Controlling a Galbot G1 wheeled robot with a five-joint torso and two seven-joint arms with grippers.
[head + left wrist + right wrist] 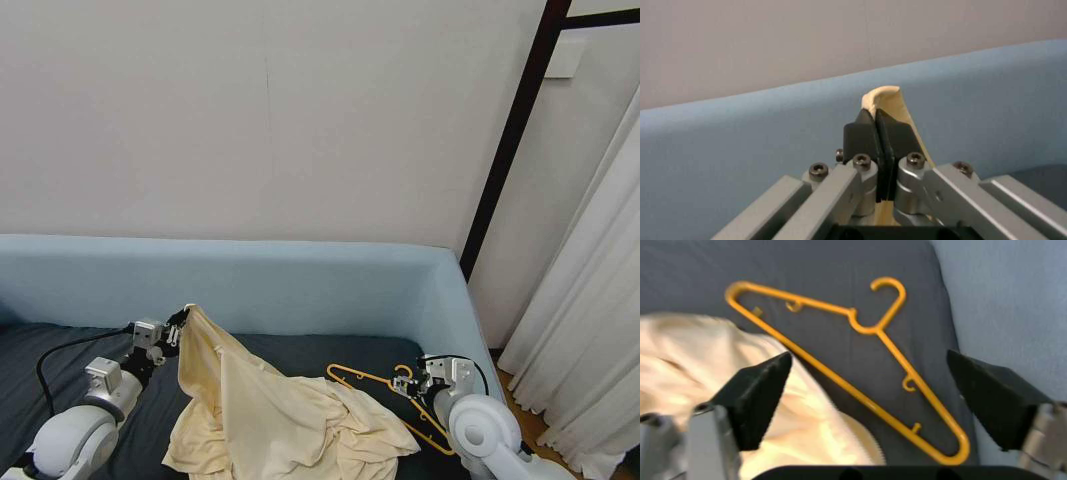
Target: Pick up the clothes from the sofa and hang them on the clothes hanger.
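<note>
The task is barely begun: the cream garment (270, 420) lies mostly heaped on the sofa (300, 285), one edge held up by the left gripper (180, 325), pressed together on the fabric. The yellow hanger (863, 330) lies untouched beside it, beneath the right gripper (870, 371), spread wide and empty; the hanging itself is all left to do

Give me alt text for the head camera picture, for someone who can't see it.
The left gripper pinches a corner of a cream garment, holding it raised above a pale blue sofa with a dark seat. The open right gripper sits over a yellow hanger on the seat at the garment's edge.
</note>
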